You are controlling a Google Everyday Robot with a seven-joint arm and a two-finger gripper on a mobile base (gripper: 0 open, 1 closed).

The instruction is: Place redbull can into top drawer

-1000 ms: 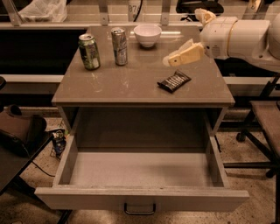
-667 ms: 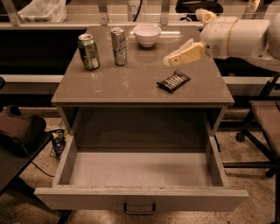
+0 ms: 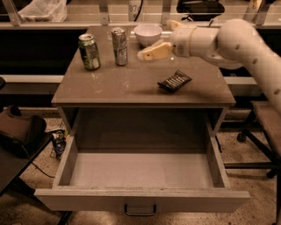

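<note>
**Pincer hangs beside redbull can, drawer open below**

My gripper hangs over the back of the brown tabletop and points left toward the redbull can. It is near the can but does not touch it. It carries nothing that I can see. It stands wide open.

The redbull can stands upright near the rear edge, left of centre. Just to its left, a little apart, stands a wider green can, also upright. A white bowl sits close behind my gripper and just right of the redbull can. It is the nearest thing crowding the gap, though bare tabletop lies between my gripper and the can. A dark flat packet lies on the tabletop in front of my gripper, toward the right, well apart from both cans.

My pale arm comes in from the right edge and crosses above that side of the tabletop.

The top drawer is pulled far out beneath the tabletop, with its front panel nearest the camera and its dark handle at the centre.

A dark bag rests at the left of the cabinet. A chair stands at the right, and a crumpled plastic bag lies on the counter behind.
</note>
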